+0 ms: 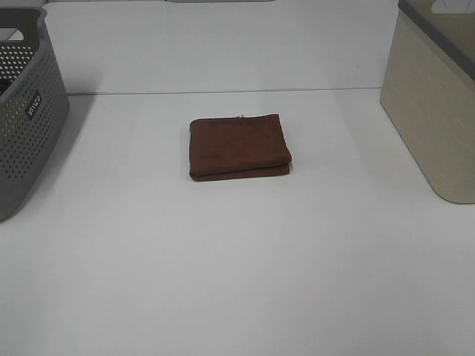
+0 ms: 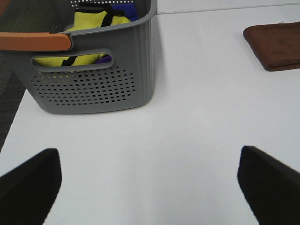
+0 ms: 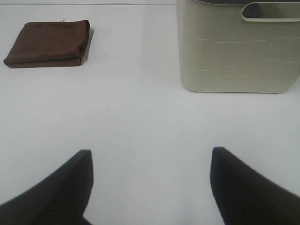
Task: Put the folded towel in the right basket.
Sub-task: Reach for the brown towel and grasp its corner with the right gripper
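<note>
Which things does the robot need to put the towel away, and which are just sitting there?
Needed:
the folded brown cloth towel
the beige plastic basket on the right
the open right gripper, probably

Just there:
the grey perforated plastic basket on the left
the yellow cloth inside it
the open left gripper

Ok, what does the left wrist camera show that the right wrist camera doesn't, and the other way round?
Only the left wrist view: the grey perforated basket with a yellow item inside, and the left gripper, open. Only the right wrist view: the beige basket, its inside hidden, and the right gripper, open. Both: the brown folded towel lying flat on the white table, clear of both grippers. The left wrist view cuts it off at the frame edge; the right wrist view shows it whole.
</note>
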`<state>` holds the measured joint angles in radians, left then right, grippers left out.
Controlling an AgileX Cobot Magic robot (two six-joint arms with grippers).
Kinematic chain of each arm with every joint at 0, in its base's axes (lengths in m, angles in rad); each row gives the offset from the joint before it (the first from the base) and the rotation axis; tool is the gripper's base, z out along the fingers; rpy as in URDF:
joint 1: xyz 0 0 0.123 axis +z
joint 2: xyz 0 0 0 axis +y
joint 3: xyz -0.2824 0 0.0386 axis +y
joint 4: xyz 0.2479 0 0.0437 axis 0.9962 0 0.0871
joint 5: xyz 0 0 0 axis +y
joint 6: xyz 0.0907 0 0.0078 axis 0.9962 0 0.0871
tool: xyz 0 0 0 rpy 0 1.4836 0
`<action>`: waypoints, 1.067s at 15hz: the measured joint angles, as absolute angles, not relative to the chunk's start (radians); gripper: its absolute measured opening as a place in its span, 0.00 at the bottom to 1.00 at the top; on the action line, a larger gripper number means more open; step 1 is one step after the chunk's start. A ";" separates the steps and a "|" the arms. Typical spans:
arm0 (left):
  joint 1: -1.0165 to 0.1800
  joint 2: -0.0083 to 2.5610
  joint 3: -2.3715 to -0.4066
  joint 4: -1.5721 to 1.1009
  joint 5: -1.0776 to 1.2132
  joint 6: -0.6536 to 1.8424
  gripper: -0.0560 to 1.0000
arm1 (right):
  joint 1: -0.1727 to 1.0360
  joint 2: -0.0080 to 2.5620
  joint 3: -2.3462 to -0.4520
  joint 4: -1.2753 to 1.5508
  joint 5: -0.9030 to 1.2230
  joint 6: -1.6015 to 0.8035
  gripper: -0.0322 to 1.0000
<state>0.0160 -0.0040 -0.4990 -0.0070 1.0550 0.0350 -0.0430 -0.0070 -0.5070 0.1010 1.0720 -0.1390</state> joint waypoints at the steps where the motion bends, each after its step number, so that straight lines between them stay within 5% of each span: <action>1: 0.016 -0.004 -0.499 -0.007 1.055 0.035 0.97 | -0.043 -0.007 -0.507 0.101 1.072 -0.139 0.68; 16: 0.016 -0.004 -0.499 -0.007 1.055 0.035 0.97 | -0.043 0.045 -0.519 0.100 1.046 -0.139 0.68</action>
